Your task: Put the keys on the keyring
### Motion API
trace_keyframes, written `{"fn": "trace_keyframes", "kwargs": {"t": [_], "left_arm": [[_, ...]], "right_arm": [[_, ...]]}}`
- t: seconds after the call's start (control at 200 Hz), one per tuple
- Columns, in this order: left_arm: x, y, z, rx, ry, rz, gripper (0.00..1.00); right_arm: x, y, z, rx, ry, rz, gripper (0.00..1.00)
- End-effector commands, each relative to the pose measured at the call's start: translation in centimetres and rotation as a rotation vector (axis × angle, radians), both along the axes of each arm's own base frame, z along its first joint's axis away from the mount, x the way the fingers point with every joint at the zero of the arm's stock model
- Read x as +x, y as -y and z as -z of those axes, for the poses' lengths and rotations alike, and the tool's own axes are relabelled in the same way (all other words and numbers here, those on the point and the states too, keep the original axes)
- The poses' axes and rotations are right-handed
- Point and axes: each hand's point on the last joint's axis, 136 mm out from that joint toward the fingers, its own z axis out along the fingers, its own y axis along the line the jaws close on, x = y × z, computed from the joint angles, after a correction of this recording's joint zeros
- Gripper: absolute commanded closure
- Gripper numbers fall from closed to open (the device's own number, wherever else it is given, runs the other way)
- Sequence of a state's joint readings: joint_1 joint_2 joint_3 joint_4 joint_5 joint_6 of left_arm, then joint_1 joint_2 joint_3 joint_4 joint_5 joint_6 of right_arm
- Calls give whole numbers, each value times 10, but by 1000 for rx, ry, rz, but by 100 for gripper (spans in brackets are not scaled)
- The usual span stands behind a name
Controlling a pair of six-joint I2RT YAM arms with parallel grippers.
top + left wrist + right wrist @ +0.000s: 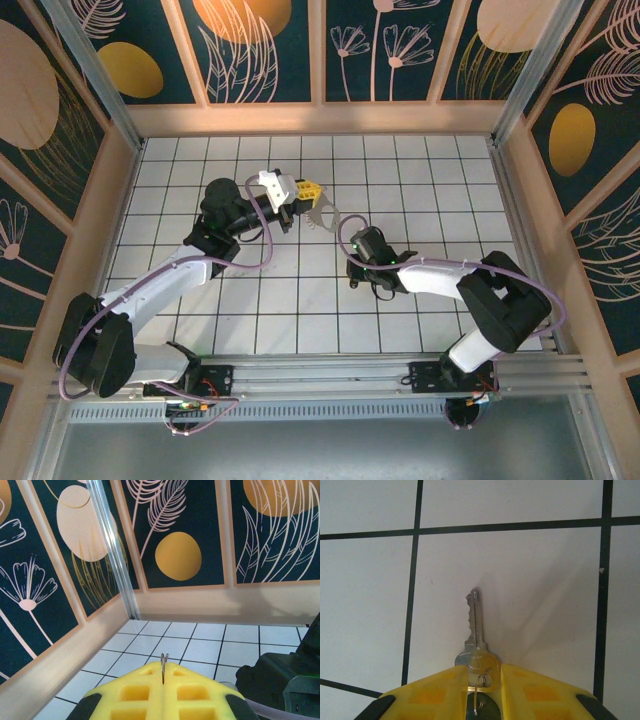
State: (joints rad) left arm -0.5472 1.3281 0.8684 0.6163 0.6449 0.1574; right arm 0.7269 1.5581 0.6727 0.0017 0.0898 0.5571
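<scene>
Fingers of the left gripper [164,680] are pressed flat together, and a thin bit of wire from the keyring [164,659] pokes up out of the seam between them, so that gripper is clenched on the ring. From above, the keyring [322,216] shows as a pale, jagged silvery shape just beside the yellow tips of the left gripper [308,190], towards the back middle of the tiled table [250,300], with the left arm stretched out to it. The right arm bends in from the other side, its wrist close to the ring but apart from it. In its own camera, the right gripper [484,682] is still part open around the head of an all-silver key [476,625], one yellow finger [435,690] on each side; the blade sticks straight out past the tips over a white tile, teeth to the left of the picture. A small wire loop [479,692] passes through the hole in the key's head. I cannot tell whether the key touches the tile.
</scene>
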Motion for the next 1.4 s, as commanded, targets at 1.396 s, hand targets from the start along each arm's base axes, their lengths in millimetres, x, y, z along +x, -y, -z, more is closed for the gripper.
{"fn": "trace_keyframes", "kwargs": {"t": [1.396], "left_arm": [[-6, 1, -7, -16, 17, 20, 100]], "right_arm": [[18, 26, -150, 489, 358, -118, 100]]}}
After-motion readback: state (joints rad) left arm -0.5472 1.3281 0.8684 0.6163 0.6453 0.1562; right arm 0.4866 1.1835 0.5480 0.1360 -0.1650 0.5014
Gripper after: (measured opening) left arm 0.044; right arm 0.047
